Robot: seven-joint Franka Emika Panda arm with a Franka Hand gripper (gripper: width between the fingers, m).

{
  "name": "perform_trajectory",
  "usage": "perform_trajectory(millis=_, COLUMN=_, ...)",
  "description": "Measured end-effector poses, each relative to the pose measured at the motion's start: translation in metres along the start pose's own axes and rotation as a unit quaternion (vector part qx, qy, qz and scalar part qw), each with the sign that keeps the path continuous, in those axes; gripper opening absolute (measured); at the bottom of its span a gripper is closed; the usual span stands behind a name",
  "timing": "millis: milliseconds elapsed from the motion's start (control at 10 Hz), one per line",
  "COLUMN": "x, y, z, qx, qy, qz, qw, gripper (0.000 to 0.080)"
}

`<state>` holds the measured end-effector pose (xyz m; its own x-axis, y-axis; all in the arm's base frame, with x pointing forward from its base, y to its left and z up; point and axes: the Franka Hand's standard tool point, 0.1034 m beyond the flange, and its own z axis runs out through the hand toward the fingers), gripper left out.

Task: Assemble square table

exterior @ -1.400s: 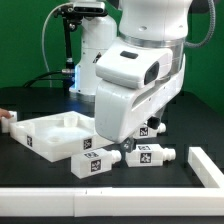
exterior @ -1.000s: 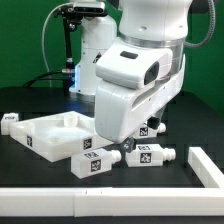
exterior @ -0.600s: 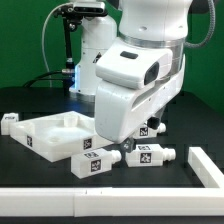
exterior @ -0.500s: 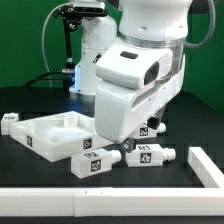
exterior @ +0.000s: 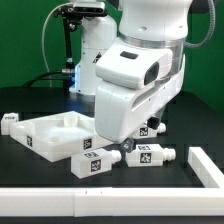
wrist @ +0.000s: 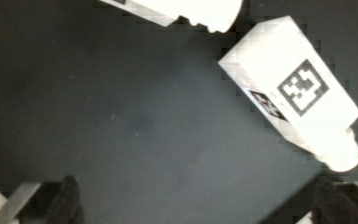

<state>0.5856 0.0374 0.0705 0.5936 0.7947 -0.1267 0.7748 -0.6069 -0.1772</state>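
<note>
Hovering wide open, hand [wrist: 194,206] empty; tagged peg leg [wrist: 297,88] lies near, outside fingers [wrist: 51,204], untouched.

No text or numbers can be read; only coded black-and-white tags [wrist: 304,82] are seen on the legs [exterior: 92,163].

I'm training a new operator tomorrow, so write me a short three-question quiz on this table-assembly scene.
1. Multiple choice: in the exterior view, on which side of the arm does the tabletop lie?
A. the exterior view's left
B. the exterior view's right
C. directly behind it
2. Fill in: the leg lying in front of the tabletop bears a black-and-white square ____.
3. True or false: the pincer is clamped on a leg.

Key: 1 A. 2 tag. 3 false: the pincer is open and holds nothing.
</note>
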Motion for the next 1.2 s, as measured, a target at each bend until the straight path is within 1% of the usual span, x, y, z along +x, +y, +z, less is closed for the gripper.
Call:
perform_trajectory(millis=700, x=0.0, y=0.0, z=0.0, qx=0.0, qy=0.0, qz=0.0, qw=1.0, gripper=0.065)
perform_trajectory(millis=900, x=-0.0042, y=0.0035, z=0.0, qx=-0.001, qy=-0.002, qz=-0.01, qw=1.0, gripper=0.065)
perform_trajectory(millis=1200, x=-0.0034, y=0.0027, z=0.0003, qx=-0.001, qy=-0.002, qz=-0.01, qw=1.0, gripper=0.065)
